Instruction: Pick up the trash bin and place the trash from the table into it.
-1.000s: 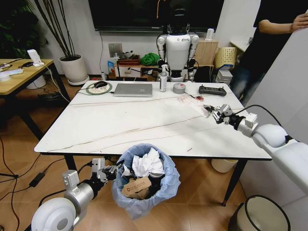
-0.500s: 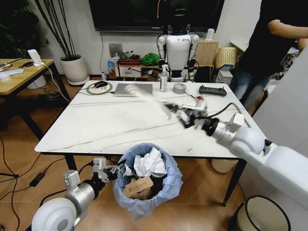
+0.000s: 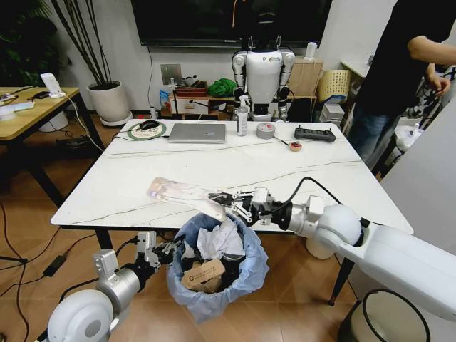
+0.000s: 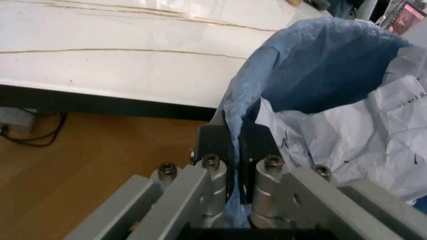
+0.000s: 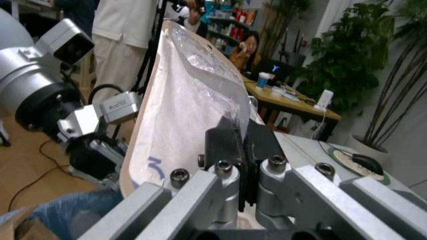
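The trash bin (image 3: 217,274), dark with a crinkled light-blue bag, hangs just below the table's (image 3: 142,178) front edge, holding crumpled white paper and a brown paper bag. My left gripper (image 3: 162,255) is shut on the blue bag at the bin's rim (image 4: 235,135). Over the table's front edge, just above the bin, my right gripper (image 3: 226,203) is shut on a flat clear plastic wrapper (image 3: 178,192), which stretches away from the fingers (image 5: 180,95). A small red-and-white scrap (image 3: 295,147) lies at the table's far right.
On the far side of the table are a laptop (image 3: 197,132), a spray bottle (image 3: 242,120), a tape roll (image 3: 266,130), a black controller (image 3: 314,133) and a mouse on a round pad (image 3: 147,128). A wooden desk (image 3: 28,107) stands left. A person stands at the right.
My right arm has swung from the table's far right to its front edge, carrying the clear wrapper to just above the bin. The left gripper and bin have stayed put.
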